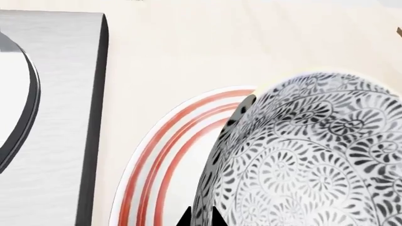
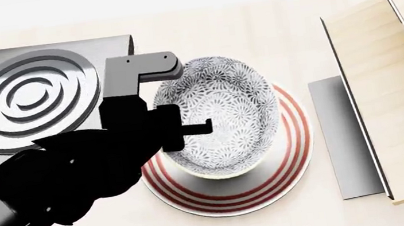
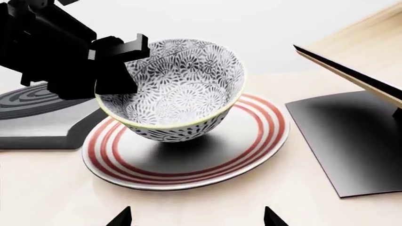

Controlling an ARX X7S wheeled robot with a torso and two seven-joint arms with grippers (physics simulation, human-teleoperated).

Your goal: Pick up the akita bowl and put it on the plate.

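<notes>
A pale, smooth wood-grain table (image 2: 268, 24) carried everything under bright light. The left gripper (image 2: 188, 127) had its jaws clamped on the left wall of the akita bowl (image 2: 225, 116), one black finger (image 2: 197, 128) reaching inside the rim and the other outside it. The bowl, deep, round and glossy with dense dark floral pattern and a pale yellowish rim, sat tilted over the plate (image 2: 296, 153), its foot at or just above the centre. The plate was flat, white, ringed in red. A brushed grey square burner (image 2: 27, 100) with raised concentric rings lay just beside the plate. The right gripper (image 3: 196, 217) showed only two dark tips, jaws wide apart, holding nothing.
</notes>
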